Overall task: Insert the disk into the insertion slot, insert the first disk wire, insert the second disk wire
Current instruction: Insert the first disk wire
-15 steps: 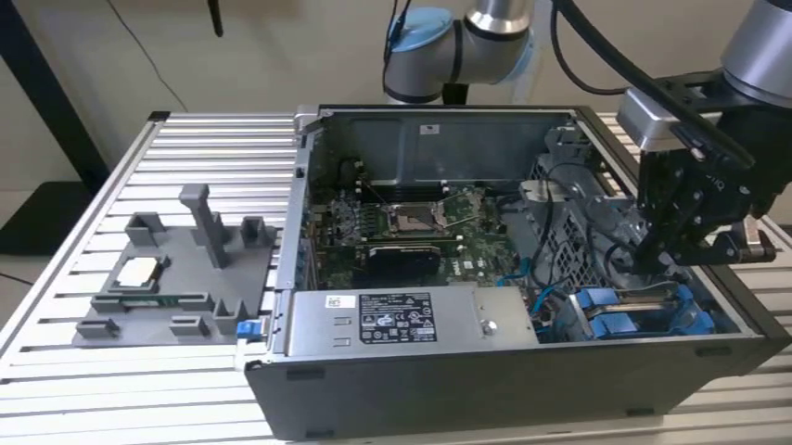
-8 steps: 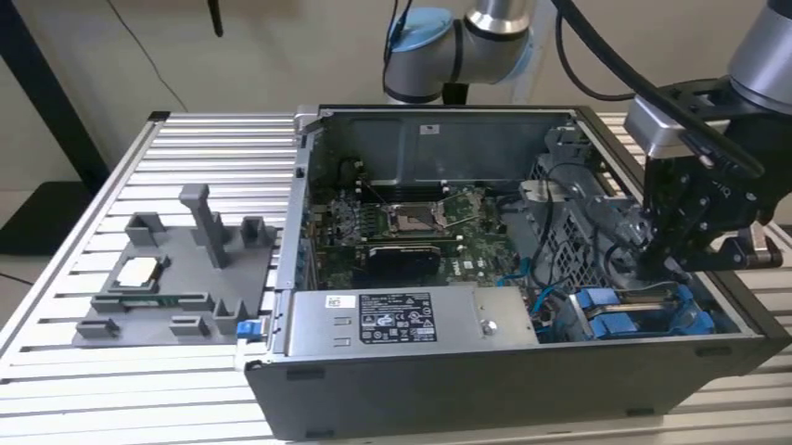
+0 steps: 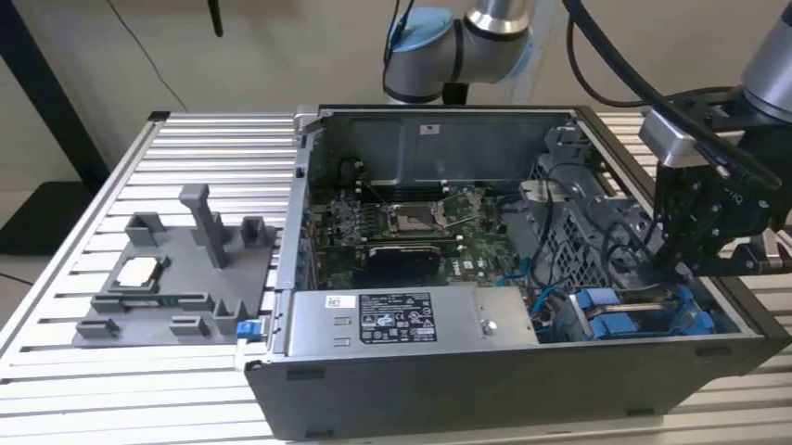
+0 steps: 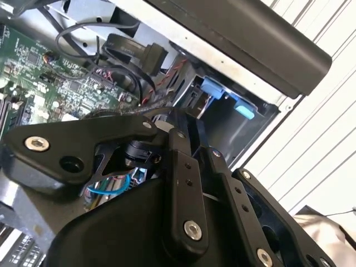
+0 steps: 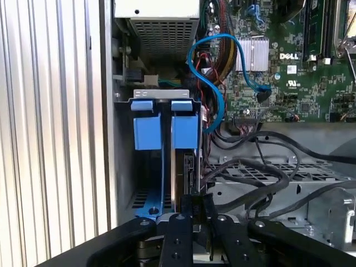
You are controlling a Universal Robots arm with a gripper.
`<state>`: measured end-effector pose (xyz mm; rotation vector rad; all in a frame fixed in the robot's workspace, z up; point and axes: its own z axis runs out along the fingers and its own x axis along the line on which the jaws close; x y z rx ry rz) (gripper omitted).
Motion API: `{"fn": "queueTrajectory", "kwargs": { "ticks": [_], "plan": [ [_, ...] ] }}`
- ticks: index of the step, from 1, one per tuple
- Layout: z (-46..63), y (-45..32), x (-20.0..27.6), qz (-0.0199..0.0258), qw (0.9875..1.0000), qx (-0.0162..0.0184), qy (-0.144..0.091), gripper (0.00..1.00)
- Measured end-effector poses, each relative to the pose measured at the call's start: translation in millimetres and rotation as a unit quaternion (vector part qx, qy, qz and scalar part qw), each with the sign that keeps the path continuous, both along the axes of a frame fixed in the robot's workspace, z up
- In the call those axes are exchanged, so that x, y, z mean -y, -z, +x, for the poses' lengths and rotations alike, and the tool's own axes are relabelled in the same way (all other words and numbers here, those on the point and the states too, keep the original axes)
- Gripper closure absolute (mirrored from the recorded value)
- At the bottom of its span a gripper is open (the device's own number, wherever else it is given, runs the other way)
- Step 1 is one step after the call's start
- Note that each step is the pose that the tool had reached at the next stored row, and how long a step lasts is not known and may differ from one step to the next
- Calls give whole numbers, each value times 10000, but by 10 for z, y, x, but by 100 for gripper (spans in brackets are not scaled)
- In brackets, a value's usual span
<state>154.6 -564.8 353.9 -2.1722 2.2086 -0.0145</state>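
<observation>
Gripper (image 5: pixel 194 199) | closed on disk (image 5: pixel 187 169) wire's plug at the disk's near edge | disk stands on edge in insertion slot (image 5: pixel 123 167), behind a blue tab (image 5: pixel 184 131) | judgement: press plug straight into its socket; avoid twisting; keep clear of black cables (image 5: pixel 245 178) just beside

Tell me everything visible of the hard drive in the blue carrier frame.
The flat silver hard drive in its bright blue plastic carrier frame stands on edge in the drive bay of the open dark grey computer case, at the exterior view's right. Edge-on in the first wrist view, it shows a dark side and a square blue tab. The black pincer is right at its near end.
</observation>
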Motion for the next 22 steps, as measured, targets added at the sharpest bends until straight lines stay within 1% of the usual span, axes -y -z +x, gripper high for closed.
{"fn": "queueTrajectory", "kwargs": {
  "ticks": [3, 6, 12, 17, 22],
  "plan": [
    [10, 33, 0, 0, 10000, -6, -1, 81],
    [17, 63, 0, 0, 10000, -32, -2, 81],
    [42, 88, 0, 1, 10000, -36, -1, 81],
    [43, 105, 0, 0, 10000, -61, -1, 81],
    [47, 124, 0, 0, 10000, -72, 9, 81]
  ]
}}
